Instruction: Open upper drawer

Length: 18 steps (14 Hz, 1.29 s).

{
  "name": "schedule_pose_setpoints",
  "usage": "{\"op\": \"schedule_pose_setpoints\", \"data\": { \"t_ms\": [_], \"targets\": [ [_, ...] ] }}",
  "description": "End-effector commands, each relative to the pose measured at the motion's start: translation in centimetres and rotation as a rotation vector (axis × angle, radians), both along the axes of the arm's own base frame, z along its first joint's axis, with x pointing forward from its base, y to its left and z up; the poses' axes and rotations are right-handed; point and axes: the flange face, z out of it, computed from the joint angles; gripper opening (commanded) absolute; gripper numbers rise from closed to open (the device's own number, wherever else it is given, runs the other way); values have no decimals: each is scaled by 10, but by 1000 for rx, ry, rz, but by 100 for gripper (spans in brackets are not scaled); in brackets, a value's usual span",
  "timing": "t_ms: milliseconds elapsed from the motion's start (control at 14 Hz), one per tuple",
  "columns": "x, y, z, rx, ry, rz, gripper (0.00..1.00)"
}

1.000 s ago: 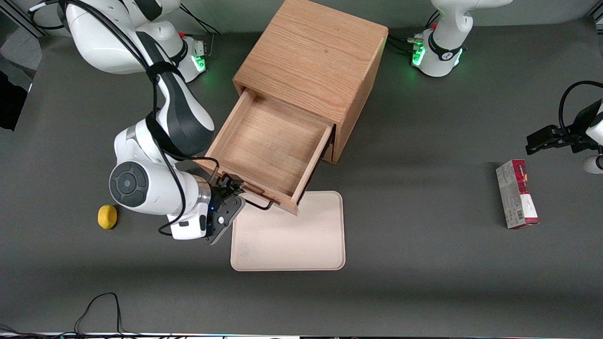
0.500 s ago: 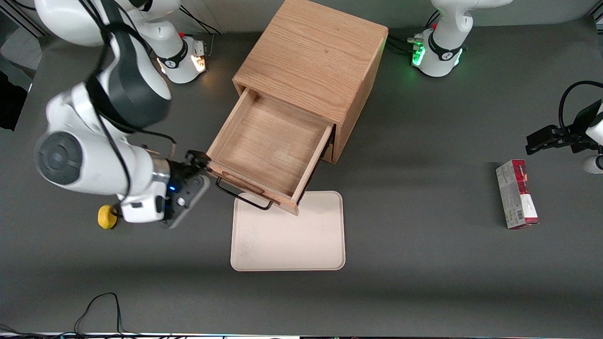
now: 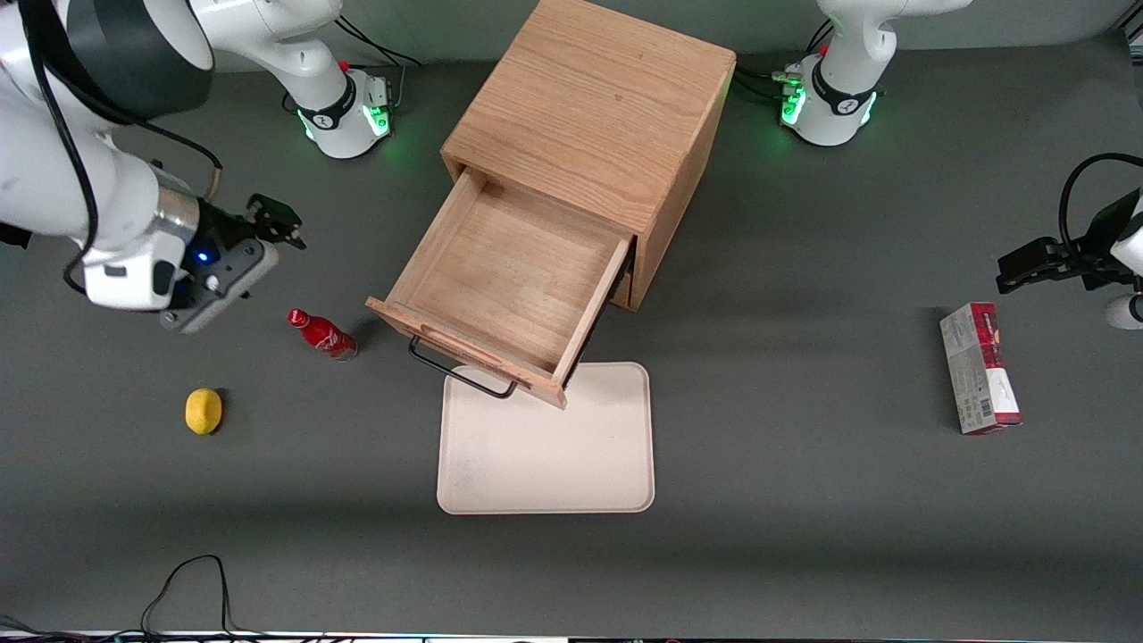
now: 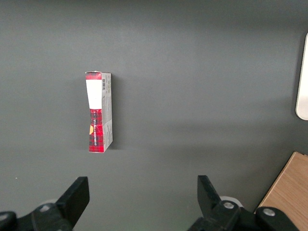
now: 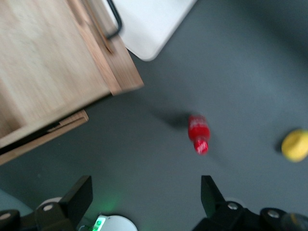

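Hand (image 3: pixel 279 221) off handle (image 3: pixel 460 375) since a second ago, now well clear toward working arm's end, above tabletop (image 3: pixel 804 446), fingers apart, empty. Upper drawer (image 3: pixel 509 277) pulled far out of oak cabinet (image 3: pixel 594 107), front over tray (image 3: pixel 545 446) edge. I judge task done. Drawer: shallow bare-wood box, thin black wire handle.

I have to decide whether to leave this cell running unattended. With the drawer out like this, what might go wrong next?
The upper drawer is pulled far out and its front overhangs the beige tray; a knock could tip or jam it. The gripper, open and raised toward the working arm's end of the table, hangs near the small red bottle, so a low sweep might topple it. The lemon could roll if brushed.
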Motion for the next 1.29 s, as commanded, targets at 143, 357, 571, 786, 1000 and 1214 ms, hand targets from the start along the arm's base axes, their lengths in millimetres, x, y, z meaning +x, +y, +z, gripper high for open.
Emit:
{"op": "schedule_pose_setpoints", "data": {
  "t_ms": [143, 357, 571, 786, 1000, 1214],
  "targets": [
    [-1, -48, 8, -47, -23, -291, 100],
    [2, -65, 23, -47, -50, -377, 100],
    [0, -65, 38, -40, -91, -417, 100],
    [-12, -68, 39, -35, -124, -421, 100],
    [-21, -69, 41, -38, -143, -426, 100],
    [-10, -72, 48, -39, -148, -432, 100]
  ]
}}
